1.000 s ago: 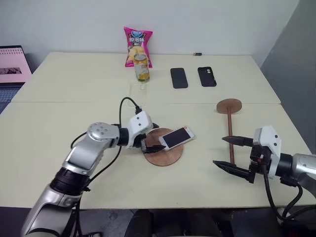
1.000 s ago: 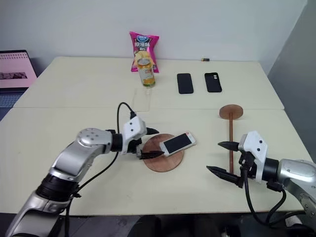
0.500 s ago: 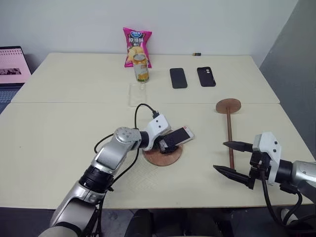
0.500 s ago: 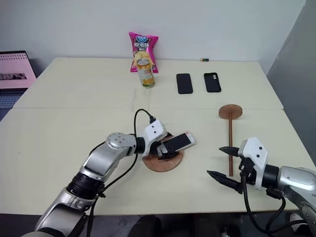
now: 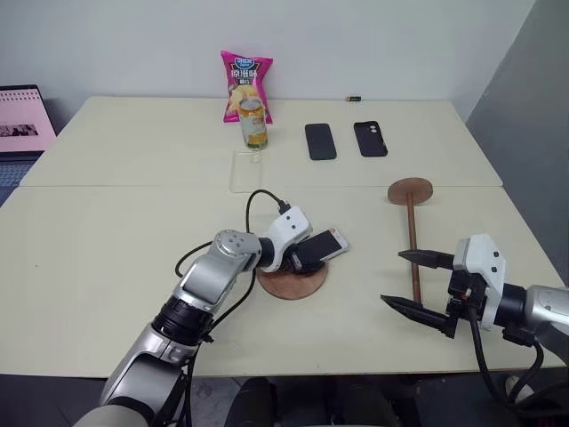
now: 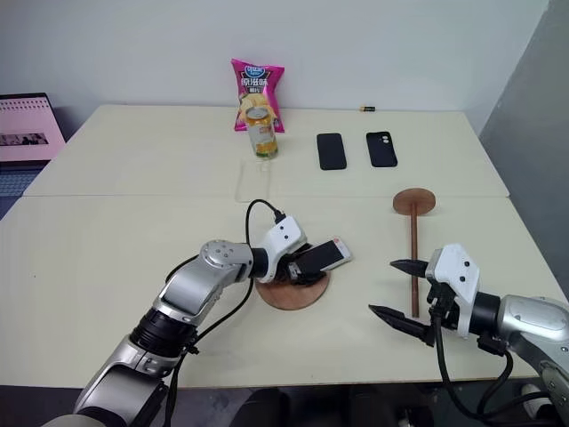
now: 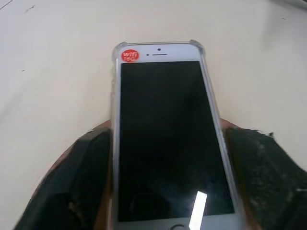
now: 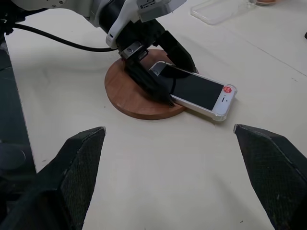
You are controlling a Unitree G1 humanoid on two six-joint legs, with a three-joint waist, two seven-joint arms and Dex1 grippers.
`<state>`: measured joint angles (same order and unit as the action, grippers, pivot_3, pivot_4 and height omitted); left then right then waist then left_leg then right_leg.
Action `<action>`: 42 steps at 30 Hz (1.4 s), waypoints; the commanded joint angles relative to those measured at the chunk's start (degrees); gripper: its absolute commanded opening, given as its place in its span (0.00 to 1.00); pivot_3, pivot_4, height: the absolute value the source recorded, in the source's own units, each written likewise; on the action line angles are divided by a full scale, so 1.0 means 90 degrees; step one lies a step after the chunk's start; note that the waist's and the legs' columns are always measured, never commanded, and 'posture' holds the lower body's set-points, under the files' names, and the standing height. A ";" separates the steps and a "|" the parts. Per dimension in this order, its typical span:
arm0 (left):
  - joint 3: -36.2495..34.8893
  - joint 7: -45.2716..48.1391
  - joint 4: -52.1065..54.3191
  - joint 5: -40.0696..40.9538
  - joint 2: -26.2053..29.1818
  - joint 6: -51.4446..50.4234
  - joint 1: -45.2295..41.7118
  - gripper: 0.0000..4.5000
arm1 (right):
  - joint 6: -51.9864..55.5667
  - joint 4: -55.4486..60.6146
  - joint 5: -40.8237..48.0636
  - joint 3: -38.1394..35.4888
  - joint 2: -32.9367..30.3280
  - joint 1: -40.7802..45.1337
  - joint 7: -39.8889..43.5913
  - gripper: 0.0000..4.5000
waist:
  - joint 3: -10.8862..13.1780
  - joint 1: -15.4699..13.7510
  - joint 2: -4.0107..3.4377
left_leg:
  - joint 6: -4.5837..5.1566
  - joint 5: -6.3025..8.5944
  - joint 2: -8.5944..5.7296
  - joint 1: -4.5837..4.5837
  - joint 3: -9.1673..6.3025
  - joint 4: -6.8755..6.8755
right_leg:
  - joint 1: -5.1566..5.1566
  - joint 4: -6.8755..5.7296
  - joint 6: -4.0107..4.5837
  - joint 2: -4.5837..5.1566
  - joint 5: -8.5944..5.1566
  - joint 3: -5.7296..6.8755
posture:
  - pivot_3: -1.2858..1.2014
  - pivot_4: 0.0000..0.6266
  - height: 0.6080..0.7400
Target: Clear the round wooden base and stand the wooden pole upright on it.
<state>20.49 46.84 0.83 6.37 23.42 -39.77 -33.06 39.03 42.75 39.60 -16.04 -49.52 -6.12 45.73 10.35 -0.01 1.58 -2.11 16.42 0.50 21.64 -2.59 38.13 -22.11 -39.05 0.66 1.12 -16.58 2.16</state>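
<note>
The round wooden base [image 5: 289, 283] lies flat near the table's middle. A white phone [image 5: 322, 244] with a dark screen rests across it, its far end sticking out past the rim. My left gripper [image 5: 298, 258] is shut on the phone's near end, one black finger [image 7: 86, 177] on each long side. The wooden pole [image 5: 412, 249] lies flat to the right, its fixed disc [image 5: 410, 189] at the far end. My right gripper [image 5: 391, 277] stands open by the pole's near end, holding nothing, its upper finger crossing the rod.
At the back stand a pink snack bag [image 5: 247, 84] and a can [image 5: 254, 123], with a clear phone case [image 5: 245, 171] in front. Two black phones [image 5: 320, 140] [image 5: 370, 138] lie back right. A laptop [image 5: 22, 120] sits far left.
My left gripper swung right over the base and closed on the phone's near end. The right gripper stayed put and open.
</note>
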 commanded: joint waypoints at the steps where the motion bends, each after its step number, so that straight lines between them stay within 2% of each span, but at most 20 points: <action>1: 0.0064 0.0111 0.0092 0.0028 0.0060 -0.0082 0.0064 0.73 | 0.0053 0.0230 0.0203 -0.0069 -0.0086 0.0120 -0.0022 1.00 | 0.0000 -0.0003 0.0000 | 0.0000 0.0000 0.0000 0.0000 0.0000 0.0000 | 0.0000 0.0000 0.0000 0.0000 0.0000 0.0000 | 0.52 0.24 1.00; 10: -0.0260 0.0058 0.0257 0.0127 0.0039 0.0322 0.0052 0.73 | 0.0152 0.0208 0.0342 -0.0038 -0.0143 0.0354 -0.0024 1.00 | 0.0000 -0.0002 0.0000 | 0.0000 0.0000 0.0000 0.0000 0.0001 0.0000 | 0.0000 0.0001 0.0000 0.0000 0.0000 -0.0001 | 0.52 0.24 1.00; 15: -0.1176 -0.0284 0.0623 0.0261 0.0399 0.0201 0.0080 0.73 | 0.0236 0.0054 0.0437 0.0069 -0.0241 0.0624 0.0102 1.00 | 0.0001 0.0014 0.0001 | 0.0001 0.0000 0.0002 0.0003 -0.0001 0.0000 | -0.0004 0.0000 0.0001 0.0000 0.0001 0.0000 | 0.52 0.24 1.00; 23: -0.2838 -0.1155 0.1100 0.0304 0.1159 -0.0261 0.0768 0.73 | 0.0066 -0.0478 0.0331 0.0764 -0.0159 0.1570 0.0444 1.00 | 0.0001 0.0017 0.0000 | 0.0000 0.0000 0.0005 0.0001 0.0000 -0.0002 | -0.0005 0.0002 0.0001 0.0001 0.0001 -0.0001 | 0.52 0.24 1.00; 26: -0.3895 -0.1786 0.0462 0.0206 0.1472 -0.0239 0.1034 0.73 | -0.0031 -0.0731 0.0262 0.1201 0.0012 0.2113 0.0609 1.00 | 0.0001 0.0009 0.0002 | 0.0001 0.0001 0.0005 0.0003 -0.0005 -0.0001 | -0.0005 0.0003 0.0001 0.0001 0.0001 0.0003 | 0.52 0.24 1.00; 30: -0.4686 -0.2062 -0.0633 0.0120 0.2057 0.0330 0.1421 0.73 | -0.0173 -0.1001 0.0170 0.1691 0.0262 0.2759 0.0899 1.00 | 0.0002 0.0077 0.0004 | 0.0003 0.0002 0.0010 -0.0002 -0.0004 -0.0008 | -0.0012 0.0000 0.0002 -0.0002 0.0001 0.0002 | 0.52 0.24 1.00; 34: -0.4960 -0.2043 -0.1254 0.0255 0.2226 0.0699 0.1537 0.73 | -0.0267 -0.1222 0.0052 0.1982 0.0451 0.3142 0.1018 1.00 | 0.0001 -0.0022 0.0006 | 0.0003 0.0002 0.0008 0.0005 -0.0007 -0.0006 | -0.0014 0.0003 0.0002 0.0003 0.0001 0.0007 | 0.52 0.24 1.00; 37: -0.5454 -0.1819 -0.2416 0.0577 0.2392 0.1073 0.1465 0.73 | -0.0411 -0.1751 -0.0609 0.2858 0.1010 0.3986 0.0924 1.00 | -0.0004 -0.0069 0.0015 | 0.0003 0.0002 -0.0001 0.0013 -0.0009 0.0004 | -0.0015 0.0006 0.0002 0.0015 0.0002 0.0011 | 0.52 0.24 1.00; 42: -0.5362 -0.2044 -0.3619 0.0504 0.2475 0.1746 0.1039 0.73 | -0.0558 -0.1998 -0.0932 0.3304 0.1397 0.4350 0.1100 1.00 | -0.0015 -0.0057 0.0032 | 0.0001 0.0001 0.0004 0.0025 -0.0023 0.0000 | -0.0023 0.0008 0.0005 0.0011 0.0004 0.0027 | 0.52 0.24 1.00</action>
<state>-26.61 29.43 -29.28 10.73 43.66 -27.73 -21.32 35.60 24.17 32.04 13.61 -37.40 31.63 54.56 10.22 -0.53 1.87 -2.10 16.43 0.52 21.88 -2.79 38.13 -22.32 -38.97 0.70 1.24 -16.54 2.40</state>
